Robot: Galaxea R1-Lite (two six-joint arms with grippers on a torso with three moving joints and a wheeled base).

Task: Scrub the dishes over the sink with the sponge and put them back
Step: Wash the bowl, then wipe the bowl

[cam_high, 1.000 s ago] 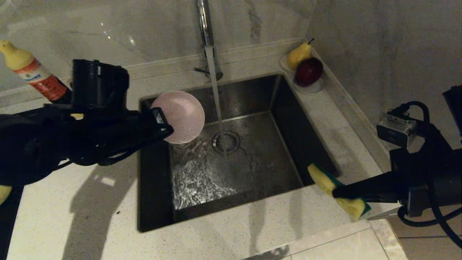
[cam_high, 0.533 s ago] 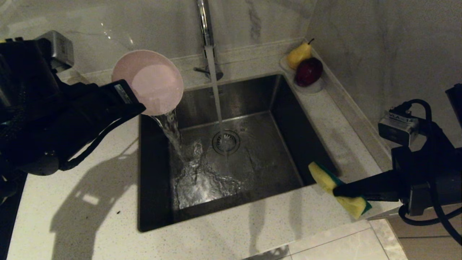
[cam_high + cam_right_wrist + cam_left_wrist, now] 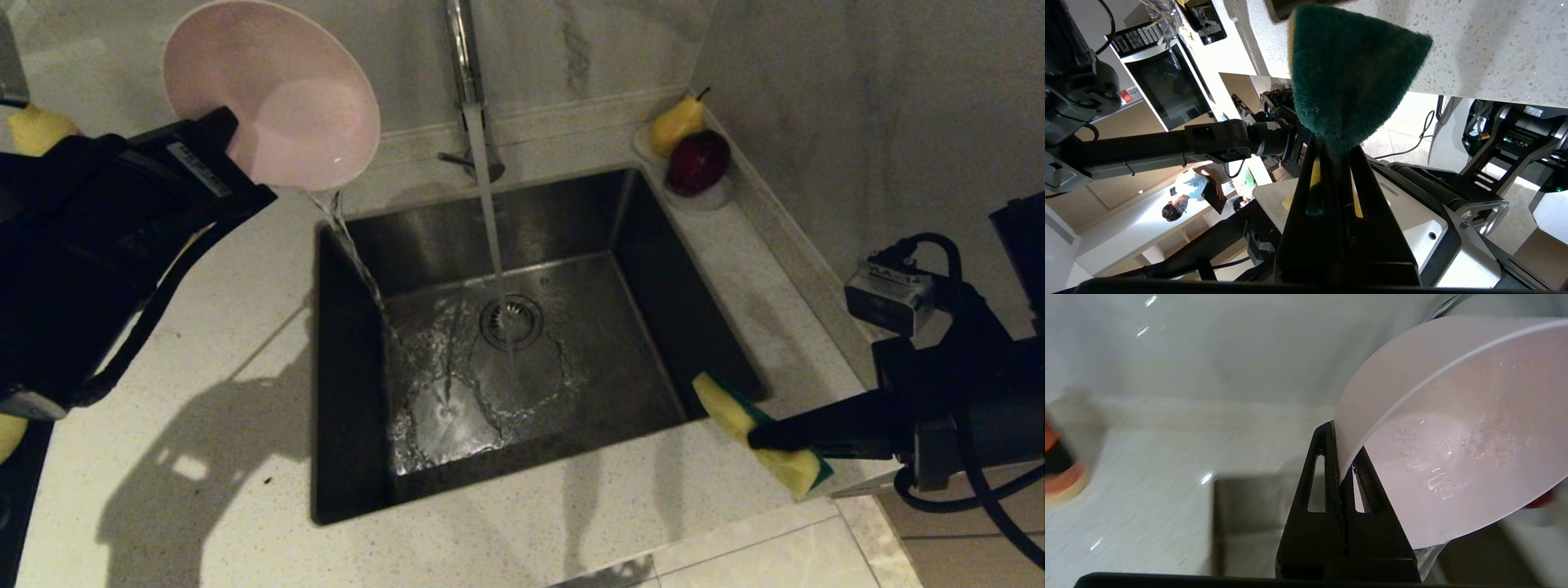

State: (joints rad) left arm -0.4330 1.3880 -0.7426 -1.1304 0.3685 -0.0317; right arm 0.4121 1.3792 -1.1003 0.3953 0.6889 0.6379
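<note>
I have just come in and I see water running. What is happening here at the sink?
The robot is washing dishes. Its left gripper is shut on the rim of a pink bowl, held tilted above the sink's back left corner, so water pours out of the bowl into the basin. The tap is running onto the drain. The right gripper is shut on the sponge and waits at the sink's front right corner.

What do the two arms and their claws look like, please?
Both arms are black. The left claw has slim triangular fingers with slotted cut-outs, and a white label sits near it. The right claw tapers to a narrow point. Black cables loop behind it, beside a grey camera box.
</note>
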